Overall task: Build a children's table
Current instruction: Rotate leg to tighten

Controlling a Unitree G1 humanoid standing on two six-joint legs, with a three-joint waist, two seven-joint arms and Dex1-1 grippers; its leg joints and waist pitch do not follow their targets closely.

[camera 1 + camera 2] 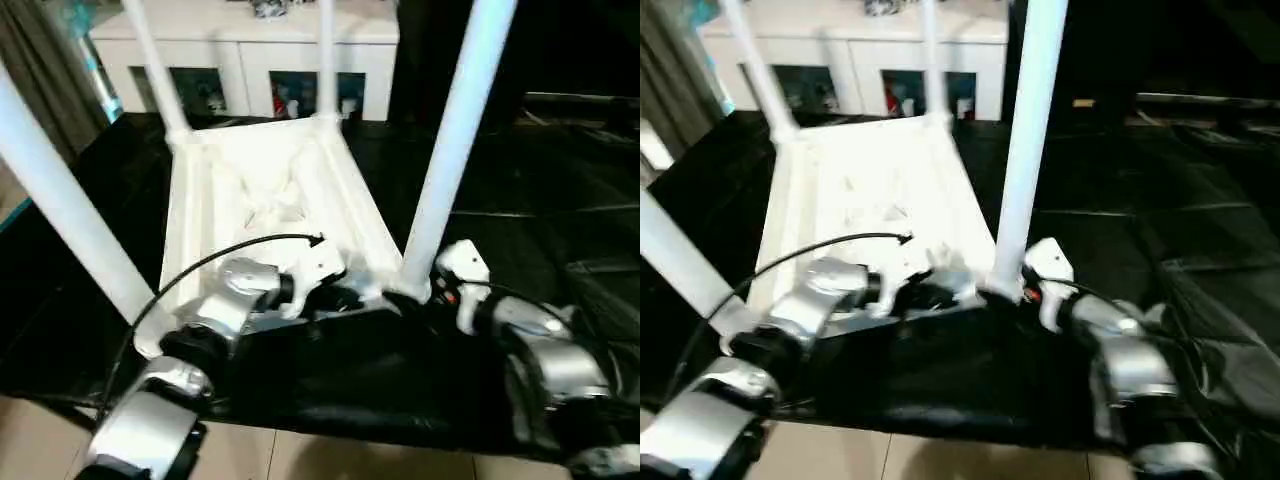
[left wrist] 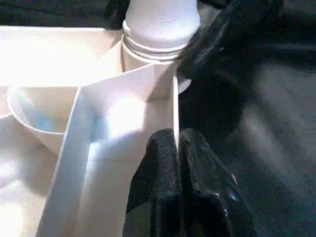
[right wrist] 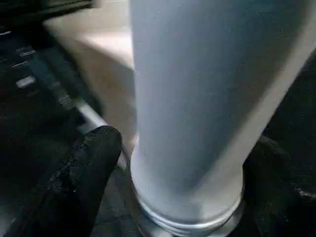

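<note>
The children's table lies upside down on the black sheet, its ribbed white top [image 1: 270, 200] facing up. Several white tube legs stand in its corner sockets. My left gripper [image 2: 177, 138] is shut on the thin rim wall of the top beside the near right corner socket. The near right leg [image 1: 450, 150] rises from that socket. My right gripper [image 3: 182, 148] straddles the base of this leg, one black finger [image 3: 94, 168] on each side, and stands open. The near left leg [image 1: 70, 220] leans out toward the picture's left edge.
The large black-sheeted table [image 1: 530, 230] carries the work; its front edge [image 1: 330, 425] runs just under my forearms, with tiled floor below. A white cabinet with glass doors [image 1: 250, 60] stands behind. A curtain [image 1: 40, 60] hangs at the far left.
</note>
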